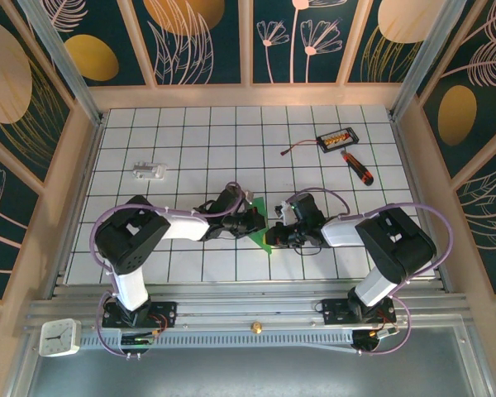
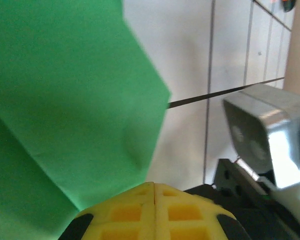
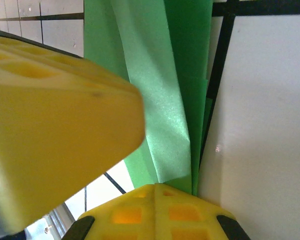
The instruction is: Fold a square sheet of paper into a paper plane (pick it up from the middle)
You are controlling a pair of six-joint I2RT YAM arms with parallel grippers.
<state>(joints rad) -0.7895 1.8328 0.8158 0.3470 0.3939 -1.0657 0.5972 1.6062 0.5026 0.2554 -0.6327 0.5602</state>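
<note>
1. Both closed tight, your left tool [image 2: 154, 192] and right tool [image 3: 155, 192] meet over the square sheet of paper [image 1: 267, 241], partly folded, on the table [image 1: 190, 149].
2. You seem mid-crease, perhaps pinching it.
3. Next, press along the fold.

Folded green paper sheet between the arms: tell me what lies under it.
White tabletop with black grid lines shows around the bright-green folded paper sheet; whatever lies directly beneath is covered by the paper itself.

Bright-green paper [image 2: 65, 100], black-gridded white table [image 1: 190, 141]
</note>
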